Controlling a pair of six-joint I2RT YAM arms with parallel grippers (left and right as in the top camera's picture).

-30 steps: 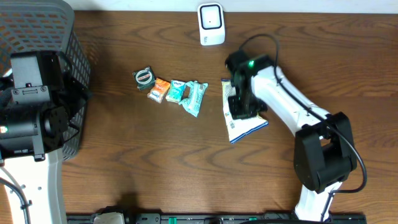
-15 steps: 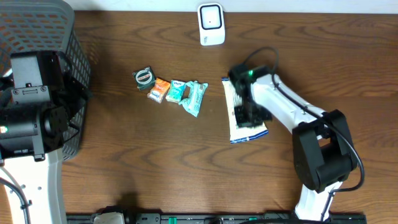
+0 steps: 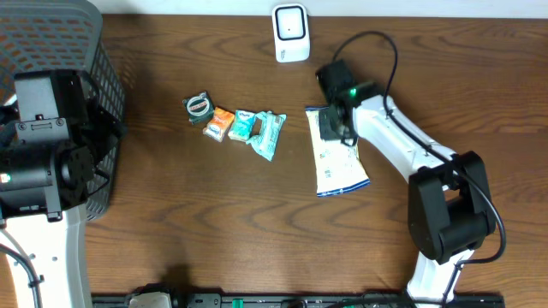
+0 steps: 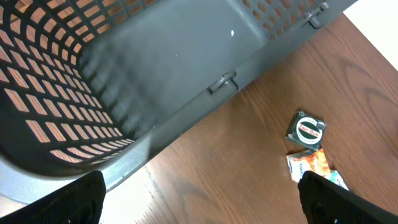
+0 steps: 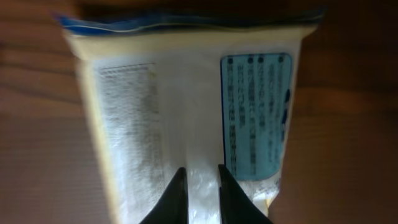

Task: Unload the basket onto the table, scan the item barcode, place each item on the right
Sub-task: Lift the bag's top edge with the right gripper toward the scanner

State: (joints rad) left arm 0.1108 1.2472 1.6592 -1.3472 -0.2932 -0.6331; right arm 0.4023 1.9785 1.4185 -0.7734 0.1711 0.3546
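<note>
A white snack packet (image 3: 339, 168) with blue ends lies flat on the wooden table, its printed back facing up. In the right wrist view the packet (image 5: 180, 106) shows a blue label (image 5: 256, 118) and fine print. My right gripper (image 3: 330, 127) hovers over the packet's far end. Its jaws (image 5: 202, 186) stand a narrow gap apart, with the packet's centre seam showing between them. The white scanner (image 3: 290, 34) stands at the table's back edge. My left gripper (image 4: 201, 200) is wide open with nothing in it, beside the basket.
A dark mesh basket (image 3: 60, 43) fills the left side. A square black packet with a round label (image 3: 198, 106), an orange packet (image 3: 221, 124) and teal packets (image 3: 261, 131) lie in a row left of the white packet. The black packet also shows in the left wrist view.
My right gripper has moved from the packet's middle toward its far end, and its jaws have parted slightly. The packet has swung straighter on the table. The left arm has not moved.
</note>
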